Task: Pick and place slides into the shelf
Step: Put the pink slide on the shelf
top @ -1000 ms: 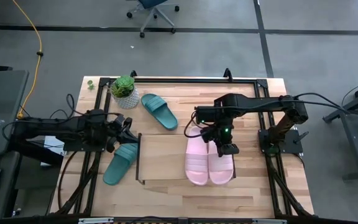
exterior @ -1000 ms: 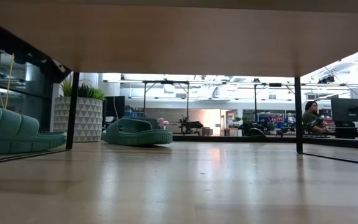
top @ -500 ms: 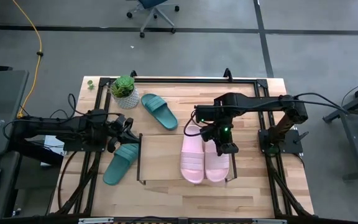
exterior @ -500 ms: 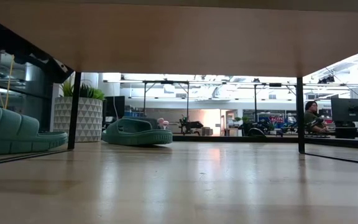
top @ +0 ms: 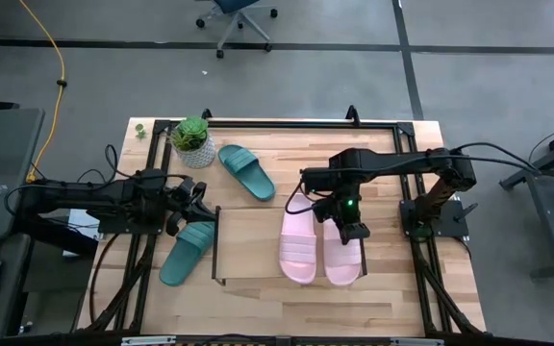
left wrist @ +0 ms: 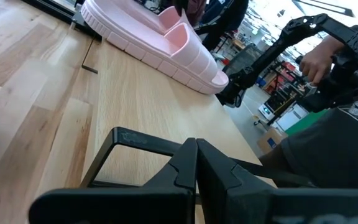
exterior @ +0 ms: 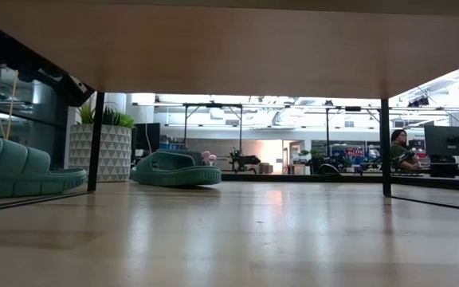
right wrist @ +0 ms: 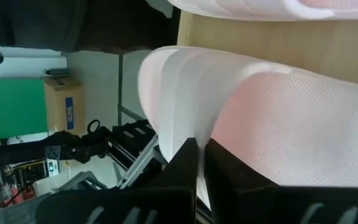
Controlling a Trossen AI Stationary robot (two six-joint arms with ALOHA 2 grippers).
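Two pale pink slides lie side by side on the shelf, a low black-wire rack with a light wood top. My right gripper is shut on the right-hand pink slide. The other pink slide lies just left of it. One teal slide lies on the table at the shelf's left end, another teal slide near the far edge. My left gripper is shut and holds nothing, just beyond the nearer teal slide. My right gripper pinches the edge of the pink slide's ribbed strap between its two fingers. It comes slanting down from the table's far side. The slide lies level and lengthwise over the shelf top; whether its sole touches the wood I cannot tell.
A potted plant in a white pot stands at the table's far left corner. A black frame edges the table. In the low view the shelf's thin legs stand on the table. A person sits in the room beyond.
My right gripper has sunk a little with the held pink slide. The slide swung toward the other pink slide and then back toward the table's right edge. The other pink slide's near end has been pushed slightly toward the left.
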